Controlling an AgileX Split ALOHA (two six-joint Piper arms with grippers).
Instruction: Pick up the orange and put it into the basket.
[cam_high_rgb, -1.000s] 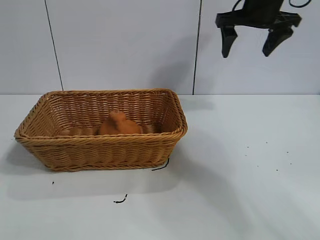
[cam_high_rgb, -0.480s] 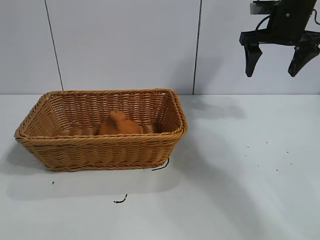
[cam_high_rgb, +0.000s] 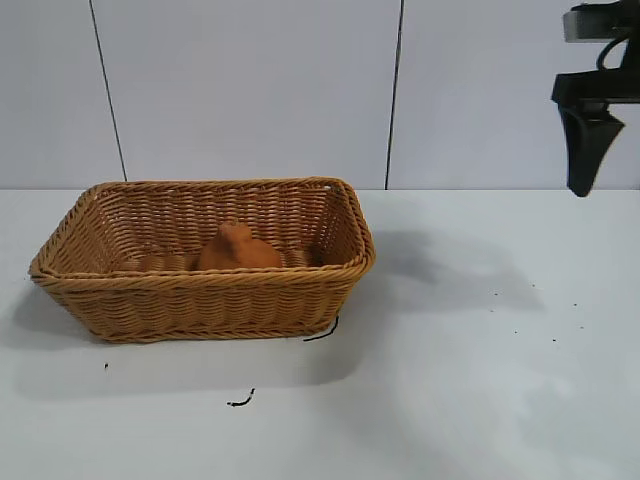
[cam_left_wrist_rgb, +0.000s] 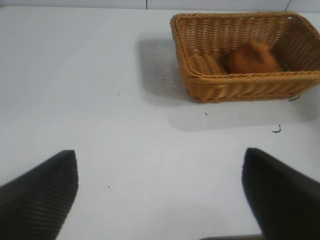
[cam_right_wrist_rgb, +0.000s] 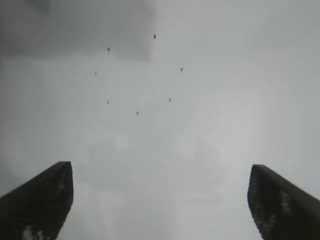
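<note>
Orange (cam_high_rgb: 236, 250) lying inside the basket (cam_high_rgb: 205, 290), toward the middle of its floor, knobby neck pointing up, lower half hidden by the near wall in the exterior view. Seen again from the left wrist (cam_left_wrist_rgb: 251, 58), resting against the woven bottom, near the basket's (cam_left_wrist_rgb: 240, 85) near wall. Basket standing flat on the white counter (cam_high_rgb: 450, 380), at the left half of the exterior view, braided rim unbroken all round. A short dark scrap (cam_high_rgb: 240, 401) lying on the counter just in front of the basket, another dark curl (cam_high_rgb: 322, 331) touching its lower right corner. Small dark specks (cam_high_rgb: 535, 320) scattered over the counter farther right.

Right hand (cam_high_rgb: 585, 140) held high at the right edge of the exterior view, well apart from the basket and clear of the counter, only one dark finger showing there, the rest cut off. From its own wrist view, right hand (cam_right_wrist_rgb: 160, 200) spread wide, both fingertips at the picture's outer corners, nothing between them, only bare counter and specks (cam_right_wrist_rgb: 137, 113) beyond.

Left hand (cam_left_wrist_rgb: 160, 200) out of the exterior view; from its wrist camera, fingers (cam_left_wrist_rgb: 40, 200) likewise spread wide and empty, hovering above bare counter (cam_left_wrist_rgb: 100, 125), basket and orange well apart from it.
</note>
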